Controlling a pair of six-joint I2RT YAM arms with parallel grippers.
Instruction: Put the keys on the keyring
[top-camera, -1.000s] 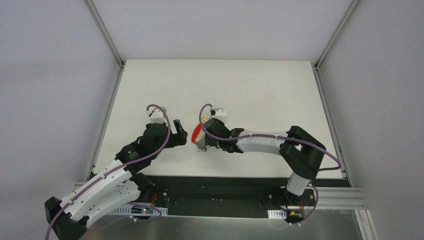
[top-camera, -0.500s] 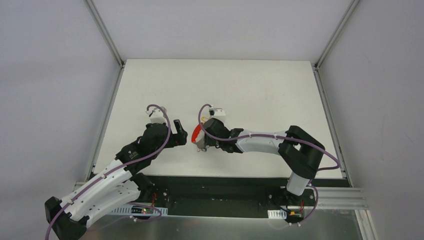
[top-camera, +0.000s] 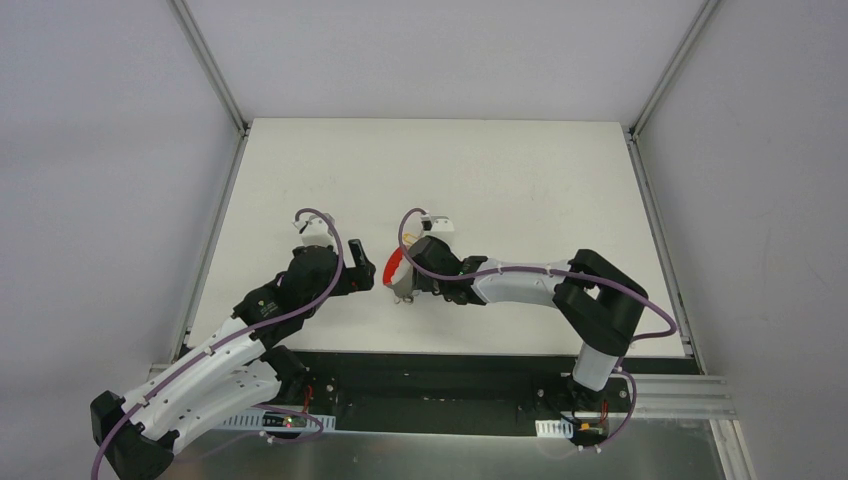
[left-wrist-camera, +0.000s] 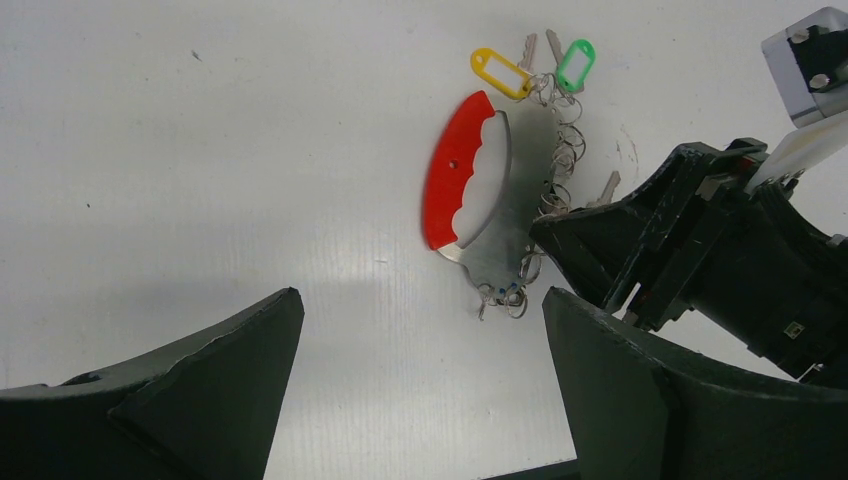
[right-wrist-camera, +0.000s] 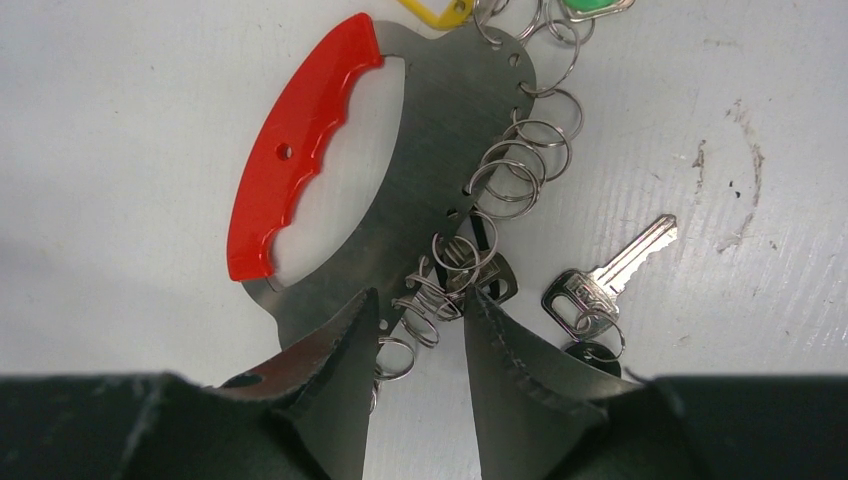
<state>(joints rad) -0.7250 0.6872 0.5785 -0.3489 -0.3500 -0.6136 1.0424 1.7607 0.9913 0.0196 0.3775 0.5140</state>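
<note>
The keyring (right-wrist-camera: 295, 170) lies flat on the white table: a silvery plate with a curved red section and several small split rings (right-wrist-camera: 525, 150) along its right edge. It also shows as keyring (left-wrist-camera: 455, 170) and keyring (top-camera: 394, 268). A yellow-headed key (left-wrist-camera: 502, 72) and a green-headed key (left-wrist-camera: 576, 63) hang from its far end. A loose silver key (right-wrist-camera: 610, 280) with a black head lies just right of the rings. My right gripper (right-wrist-camera: 420, 295) stands partly open astride the lowest rings, table showing between its fingers. My left gripper (left-wrist-camera: 420, 300) is wide open, left of the keyring, holding nothing.
The right arm's wrist (left-wrist-camera: 700, 240) crowds the keyring's right side, close to my left gripper's right finger (left-wrist-camera: 620, 380). Both grippers, left gripper (top-camera: 358, 265) and right gripper (top-camera: 404, 287), face each other near the table's front edge (top-camera: 440, 352).
</note>
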